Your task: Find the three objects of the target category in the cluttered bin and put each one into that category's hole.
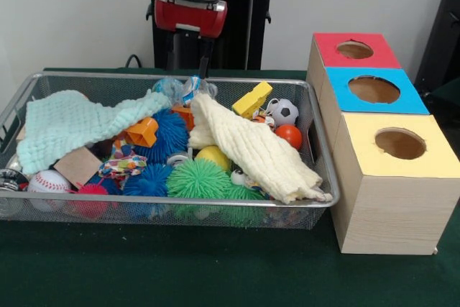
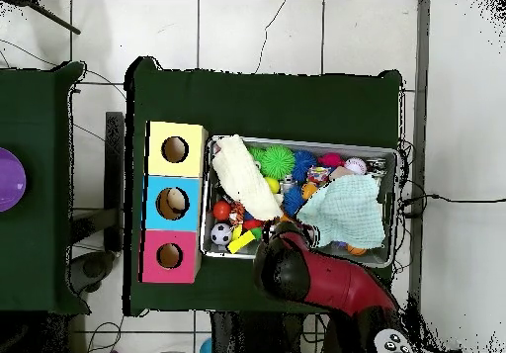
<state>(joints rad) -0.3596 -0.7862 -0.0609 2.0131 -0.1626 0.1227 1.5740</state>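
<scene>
My gripper [image 1: 189, 68] hangs over the far rim of the wire bin [image 1: 325, 150], its two dark fingers apart and nothing between them. Just below it lies a clear-wrapped blue item [image 1: 188, 89]. The bin holds a cream cloth [image 1: 251, 145], a mint cloth [image 1: 72, 120], blue spiky balls [image 1: 169, 134], green spiky balls [image 1: 199, 177], a yellow ball [image 1: 213, 154], an orange ball [image 1: 289, 135], a small soccer ball [image 1: 284, 111] and a baseball [image 1: 48, 181]. In the overhead view the red arm [image 2: 316, 275] covers the gripper at the bin's [image 2: 393, 176] near edge.
Three wooden boxes with round holes stand beside the bin: red top [image 1: 353, 49], blue top [image 1: 374, 90], yellow top [image 1: 399, 144]. In the bin also lie a yellow block [image 1: 252, 98], an orange block [image 1: 141, 132] and a wooden block [image 1: 77, 166]. Green cloth covers the table [image 1: 215, 271].
</scene>
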